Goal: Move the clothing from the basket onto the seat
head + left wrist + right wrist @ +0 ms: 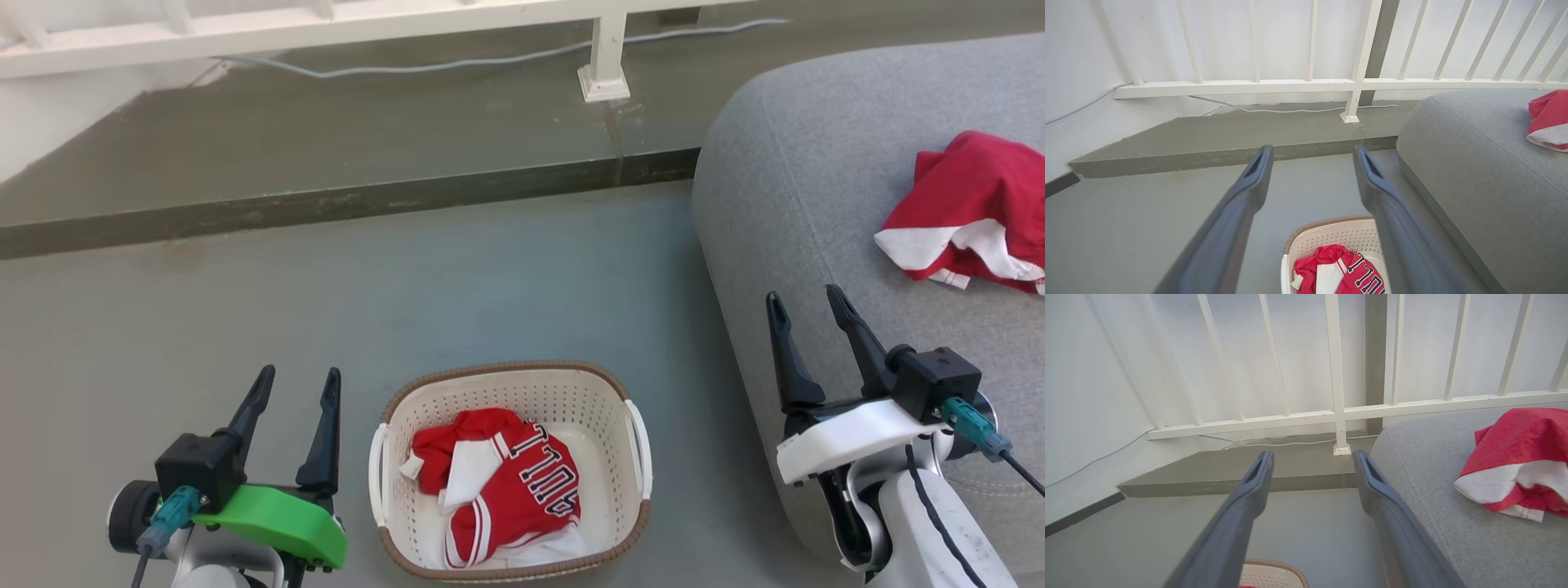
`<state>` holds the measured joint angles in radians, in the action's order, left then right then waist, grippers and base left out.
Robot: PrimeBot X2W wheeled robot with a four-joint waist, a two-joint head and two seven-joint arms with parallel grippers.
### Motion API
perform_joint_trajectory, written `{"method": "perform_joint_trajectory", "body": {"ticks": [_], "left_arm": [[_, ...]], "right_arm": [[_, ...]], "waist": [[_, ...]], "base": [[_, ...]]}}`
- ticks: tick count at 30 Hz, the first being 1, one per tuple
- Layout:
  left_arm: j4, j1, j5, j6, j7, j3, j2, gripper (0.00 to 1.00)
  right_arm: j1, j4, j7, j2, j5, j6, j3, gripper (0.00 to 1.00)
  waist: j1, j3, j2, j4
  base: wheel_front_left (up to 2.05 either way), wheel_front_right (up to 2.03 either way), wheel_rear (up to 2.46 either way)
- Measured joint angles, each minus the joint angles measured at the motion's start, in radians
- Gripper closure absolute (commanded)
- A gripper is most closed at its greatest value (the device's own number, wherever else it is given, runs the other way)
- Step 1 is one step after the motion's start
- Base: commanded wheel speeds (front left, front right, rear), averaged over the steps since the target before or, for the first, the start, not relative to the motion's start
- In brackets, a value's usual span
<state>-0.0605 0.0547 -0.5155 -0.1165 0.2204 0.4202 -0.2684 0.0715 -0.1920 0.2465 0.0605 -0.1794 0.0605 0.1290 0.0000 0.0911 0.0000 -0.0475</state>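
Note:
The cream basket (633, 392) stands on the grey floor between my arms, and it also appears at the bottom of the left wrist view (1327, 232). In it lies a red-and-white garment with black-outlined lettering (510, 490) (1341, 273). A second red garment with white trim (971, 212) (1519, 461) (1549, 118) rests on the grey seat (816, 163) (1433, 490) (1474, 163) at the right. My left gripper (297, 385) (1312, 153) is open, left of the basket, holding nothing. Over the seat's front edge, my right gripper (804, 300) (1312, 457) is open and empty.
A raised concrete step (343, 204) runs across behind the basket. A white railing (326, 24) with a post (606, 57) stands on it, and a grey cable (457, 61) lies along its foot. Bare floor (204, 327) spreads left of the basket.

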Motion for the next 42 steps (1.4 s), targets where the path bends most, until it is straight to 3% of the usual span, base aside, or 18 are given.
{"method": "perform_joint_trajectory", "body": {"ticks": [18,42], "left_arm": [[-0.015,0.070,0.049,0.013,-0.073,0.101,0.032,0.00],[-0.292,0.375,0.125,0.099,-0.202,0.209,0.097,0.00]], "right_arm": [[0.066,0.114,-0.010,0.000,0.005,0.001,0.027,0.00],[0.239,0.275,-0.009,-0.001,0.004,0.012,0.079,0.00]], "waist": [[0.0000,0.171,0.0000,-0.035],[0.0001,0.488,0.0000,-0.132]], "base": [[0.00,0.00,0.00],[0.00,0.00,0.00]]}}
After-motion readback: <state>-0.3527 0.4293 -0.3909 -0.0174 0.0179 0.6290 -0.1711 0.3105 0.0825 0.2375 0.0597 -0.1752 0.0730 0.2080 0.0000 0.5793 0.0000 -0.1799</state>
